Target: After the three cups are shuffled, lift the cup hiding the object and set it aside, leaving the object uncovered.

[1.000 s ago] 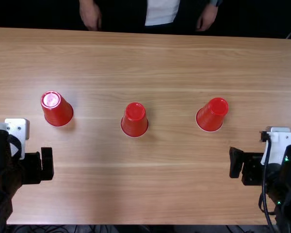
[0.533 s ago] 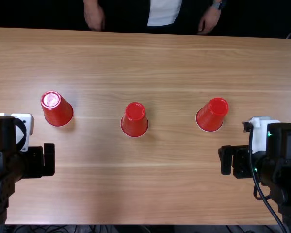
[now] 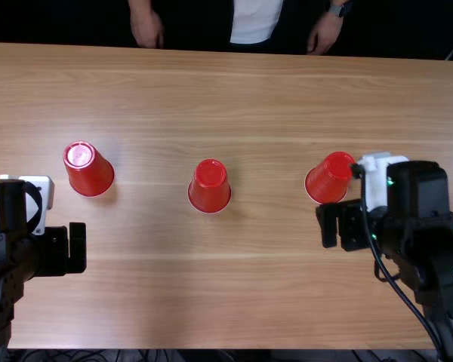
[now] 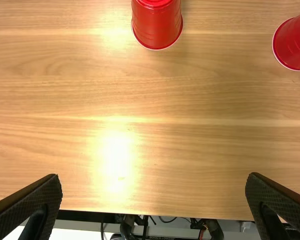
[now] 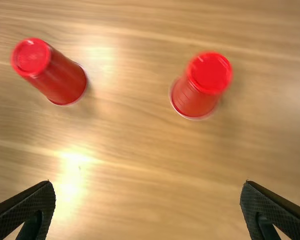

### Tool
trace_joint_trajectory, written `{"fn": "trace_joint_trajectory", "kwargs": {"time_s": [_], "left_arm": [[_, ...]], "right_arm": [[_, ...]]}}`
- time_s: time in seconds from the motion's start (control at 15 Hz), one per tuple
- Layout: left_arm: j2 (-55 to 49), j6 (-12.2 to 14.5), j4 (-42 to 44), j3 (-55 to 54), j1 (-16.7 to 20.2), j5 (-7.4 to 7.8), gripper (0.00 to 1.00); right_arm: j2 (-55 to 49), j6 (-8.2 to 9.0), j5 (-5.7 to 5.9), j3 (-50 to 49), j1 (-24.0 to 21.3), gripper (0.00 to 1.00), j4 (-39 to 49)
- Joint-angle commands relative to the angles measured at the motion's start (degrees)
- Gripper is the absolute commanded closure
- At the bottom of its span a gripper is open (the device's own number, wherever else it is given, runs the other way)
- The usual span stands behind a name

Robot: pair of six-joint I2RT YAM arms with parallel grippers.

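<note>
Top view: right gripper (image 3: 330,225), fingers apart, hangs beside the right cup (image 3: 331,177), right of the middle cup (image 3: 209,185). The left gripper (image 3: 75,247) has its fingers apart too. No cup is lifted yet.

The surface (image 3: 249,98) is smooth light brown wood grain with a satin sheen that throws back soft glare. The left cup (image 3: 87,169), middle cup (image 3: 209,185) and right cup (image 3: 331,178) are smooth red plastic, slightly glossy. The left pincer (image 4: 152,180) has matt black fingers (image 4: 35,197) with cross-hatched texture.
</note>
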Motion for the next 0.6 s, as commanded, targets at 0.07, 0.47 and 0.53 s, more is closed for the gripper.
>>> {"fn": "trace_joint_trajectory", "kwargs": {"time_s": [0.07,0.47,0.53], "left_arm": [[0.34,-0.37,0.26,1.07,-0.10,0.45,0.00],[2.10,-0.58,0.68,0.10,-0.10,0.56,0.00],[2.10,-0.58,0.79,0.10,-0.10,0.45,0.00]], "right_arm": [[5.05,0.53,-0.45,3.88,5.35,0.00,1.21],[15.07,0.53,-0.45,5.55,14.14,0.00,11.23],[16.48,0.63,-0.45,5.55,15.37,0.00,12.07]]}}
